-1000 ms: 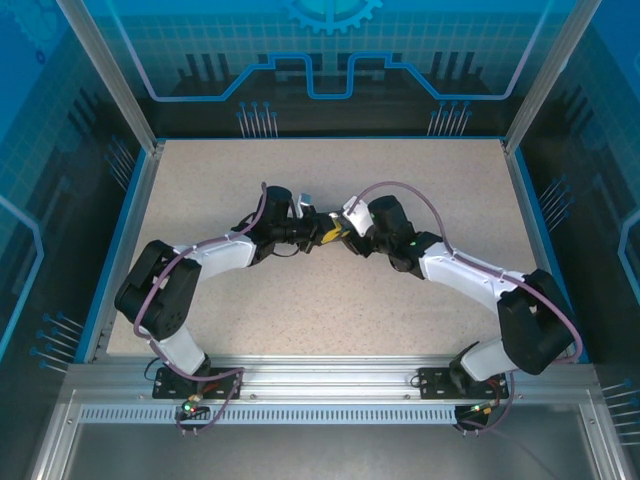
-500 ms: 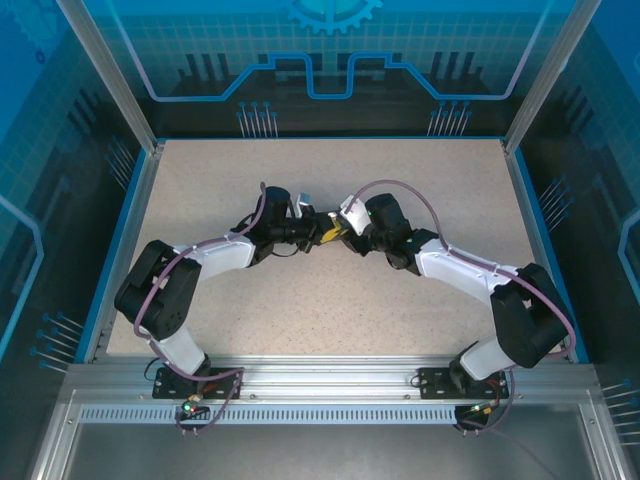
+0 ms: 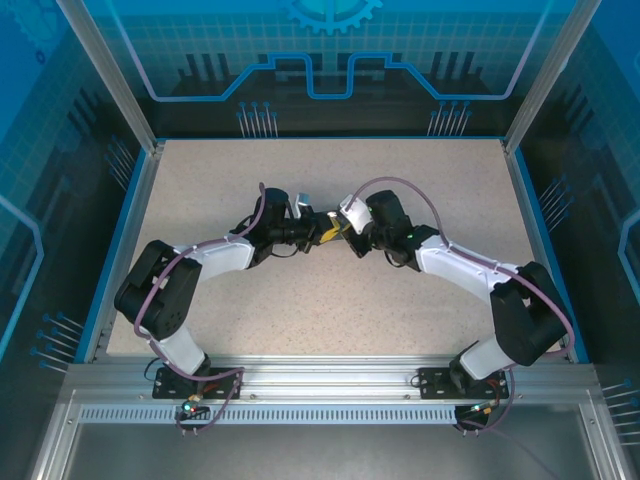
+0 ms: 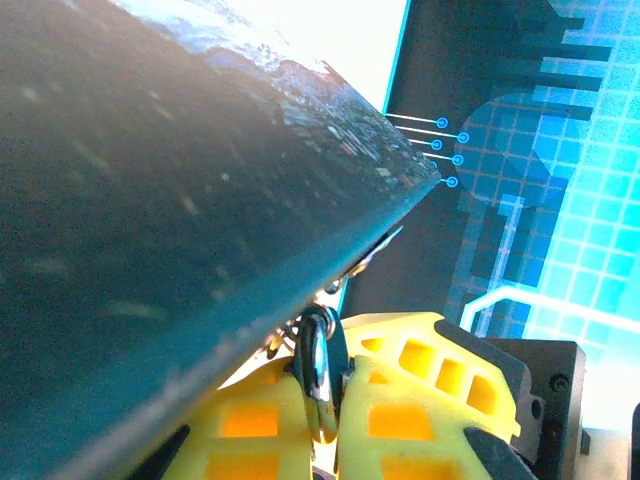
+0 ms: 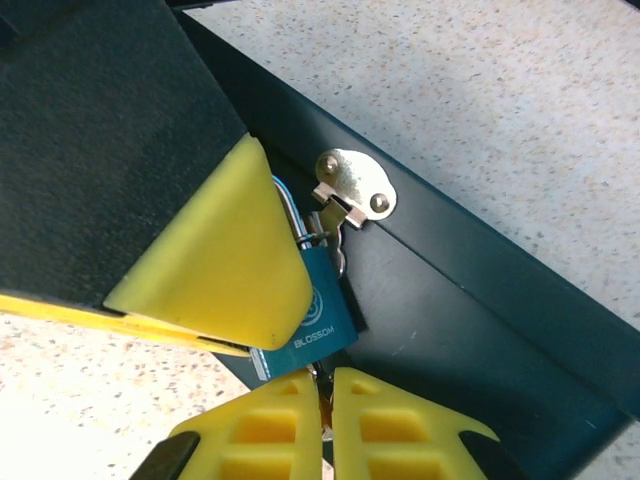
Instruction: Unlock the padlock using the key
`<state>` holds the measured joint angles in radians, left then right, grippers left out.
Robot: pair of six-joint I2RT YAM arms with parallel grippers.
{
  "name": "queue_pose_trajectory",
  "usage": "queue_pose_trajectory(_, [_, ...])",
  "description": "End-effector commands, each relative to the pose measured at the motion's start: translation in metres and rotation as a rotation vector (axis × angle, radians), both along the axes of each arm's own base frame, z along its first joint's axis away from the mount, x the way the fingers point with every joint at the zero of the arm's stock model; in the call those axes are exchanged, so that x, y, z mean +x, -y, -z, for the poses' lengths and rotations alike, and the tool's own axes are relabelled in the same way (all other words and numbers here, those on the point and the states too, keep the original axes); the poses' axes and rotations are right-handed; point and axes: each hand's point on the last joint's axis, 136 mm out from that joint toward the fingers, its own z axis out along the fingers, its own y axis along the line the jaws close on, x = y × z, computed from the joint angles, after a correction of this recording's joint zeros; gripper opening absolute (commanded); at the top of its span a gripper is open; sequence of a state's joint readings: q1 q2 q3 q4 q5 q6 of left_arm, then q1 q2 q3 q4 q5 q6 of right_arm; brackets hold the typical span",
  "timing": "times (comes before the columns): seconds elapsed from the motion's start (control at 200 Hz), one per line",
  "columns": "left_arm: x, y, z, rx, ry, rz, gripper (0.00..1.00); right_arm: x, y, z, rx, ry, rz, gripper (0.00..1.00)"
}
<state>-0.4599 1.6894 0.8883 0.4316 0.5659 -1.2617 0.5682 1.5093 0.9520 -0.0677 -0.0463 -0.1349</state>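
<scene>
Over the surface (image 3: 330,320) I see the left gripper (image 4: 322,420) reach inward, clamping the padlock (image 5: 318,310); right gripper (image 5: 325,420) opposite, pinching the key (image 5: 322,380).

Middle of the table (image 3: 300,170), the left gripper (image 3: 314,229) and right gripper (image 3: 338,233) meet tip to tip, and up close the padlock (image 5: 312,320) hangs mid-frame under the hasp (image 5: 355,192) on the box (image 5: 480,340), key (image 5: 322,385) right below it, between the right gripper's fingers (image 5: 390,425) at the bottom edge.
</scene>
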Motion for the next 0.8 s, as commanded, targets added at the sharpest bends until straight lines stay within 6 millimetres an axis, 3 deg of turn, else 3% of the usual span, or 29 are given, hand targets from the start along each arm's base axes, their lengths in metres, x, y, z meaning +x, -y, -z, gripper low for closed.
queue_pose_trajectory(0.0, [-0.007,0.002,0.001,-0.018,-0.002,0.029,0.0,0.001,-0.001,-0.023,0.105,-0.046,-0.009,0.01])
queue_pose_trajectory(0.195, [-0.006,0.002,0.005,-0.012,-0.002,0.025,0.0,-0.002,0.003,-0.025,0.182,-0.117,-0.019,0.03])
queue_pose_trajectory(0.33, [-0.006,0.001,0.007,-0.005,-0.005,0.02,0.0,-0.002,0.007,-0.027,0.202,-0.13,-0.011,0.31])
queue_pose_trajectory(0.39, [-0.005,0.0,0.009,-0.002,-0.007,0.018,0.0,-0.002,0.01,-0.03,0.221,-0.137,-0.004,0.37])
queue_pose_trajectory(0.625, [-0.006,0.0,0.013,0.004,-0.002,0.02,0.0,-0.008,0.032,-0.055,0.377,-0.142,0.064,0.47])
queue_pose_trajectory(0.795, [-0.013,0.0,0.016,0.001,-0.007,0.03,0.0,-0.013,0.034,-0.056,0.426,-0.2,0.103,0.48])
